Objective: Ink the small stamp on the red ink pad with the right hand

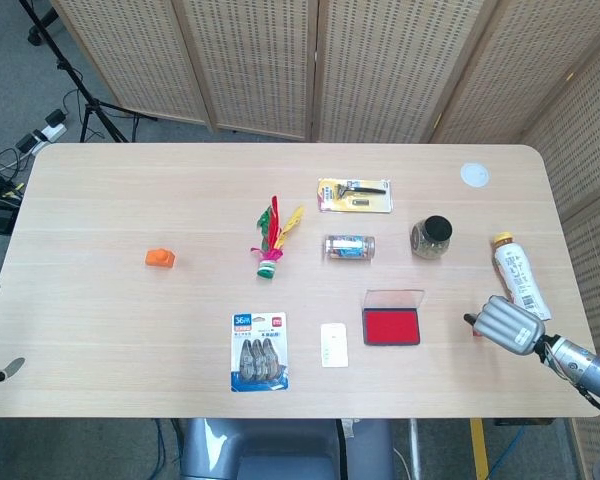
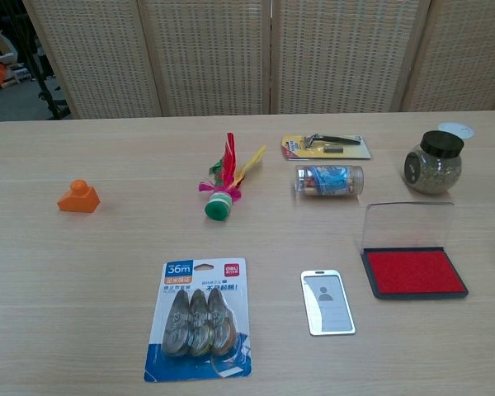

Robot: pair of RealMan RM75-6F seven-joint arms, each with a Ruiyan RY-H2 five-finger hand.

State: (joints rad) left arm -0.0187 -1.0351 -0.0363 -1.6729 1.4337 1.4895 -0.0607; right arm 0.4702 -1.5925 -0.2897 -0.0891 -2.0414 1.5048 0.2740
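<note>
While right hand (image 1: 507, 326) is seen fingers curled, red bit showing under it, grasp cannot be told; one flat red ink pad (image 2: 415, 271), clear lid raised, is seen just left. One orange stamp-like block (image 2: 78, 198) is seen far left.

Ink pad (image 2: 413, 271) red w/ black rim; orange block (image 2: 78, 197); shuttlecock (image 2: 225, 183) red/yellow/green; table (image 1: 130, 200) pale wood

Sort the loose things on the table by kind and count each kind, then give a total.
Containers (jar, bottle, tube): 3
Carded packs (tape pack, razor pack): 2
Stamping items (ink pad, orange stamp): 2
Shuttlecock: 1
Badge holder: 1
White disc: 1
Total: 10
</note>
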